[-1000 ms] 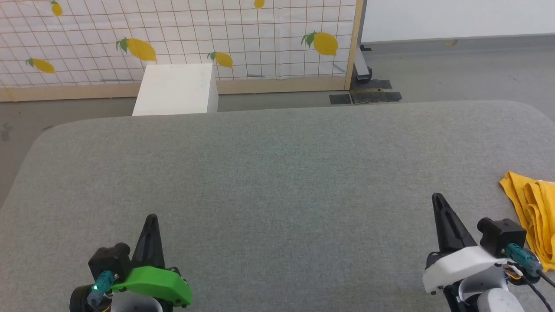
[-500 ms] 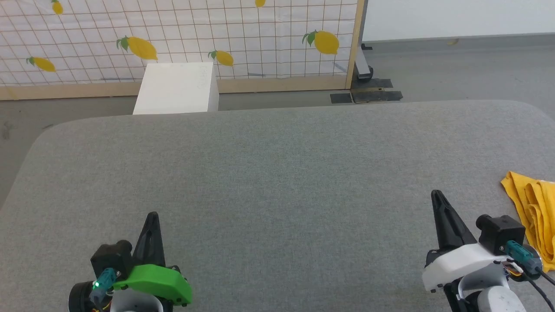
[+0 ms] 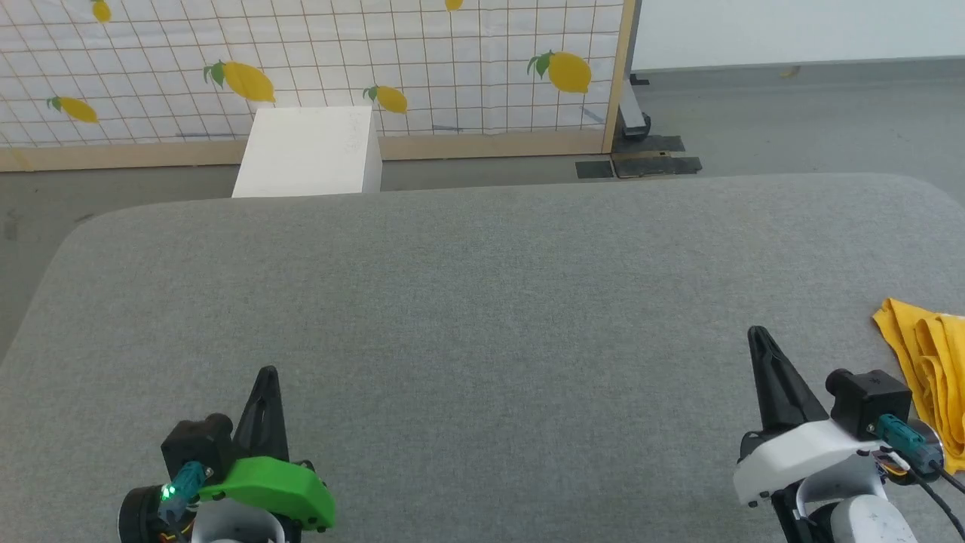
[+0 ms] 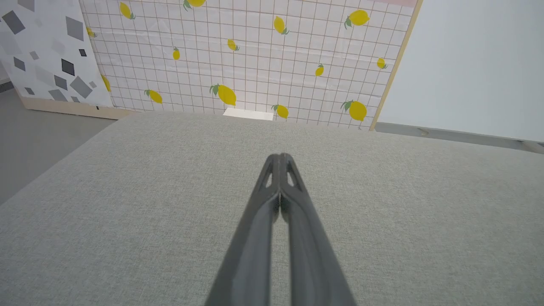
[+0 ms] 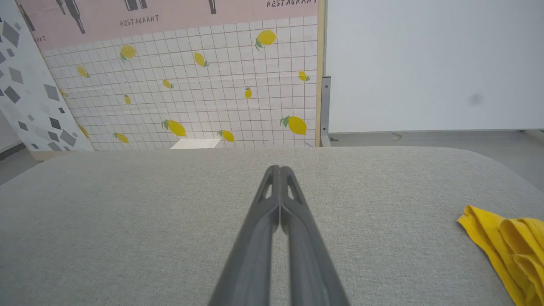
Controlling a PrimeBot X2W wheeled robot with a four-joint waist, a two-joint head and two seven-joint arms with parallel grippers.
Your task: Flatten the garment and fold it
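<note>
The garment (image 3: 931, 369) is a bright yellow cloth lying bunched in folds at the right edge of the grey padded table (image 3: 482, 302), partly cut off by the picture's edge; in the right wrist view the garment (image 5: 510, 250) lies at the lower right. My right gripper (image 3: 756, 335) hovers near the front right, shut and empty, a short way left of the garment. Over the front left my left gripper (image 3: 267, 375) is shut with nothing in it. The wrist views show both finger pairs pressed together: left gripper (image 4: 280, 156), right gripper (image 5: 280, 168).
A white box (image 3: 309, 151) stands on the floor beyond the table's far edge, before a lemon-patterned tiled screen (image 3: 317, 60). A metal post foot and dark floor plates (image 3: 641, 154) sit at the far right. The table's far corners are rounded.
The whole head picture has drifted slightly, so the camera moved a little. Both grippers stay shut in the same places over the table. The garment has not moved.
</note>
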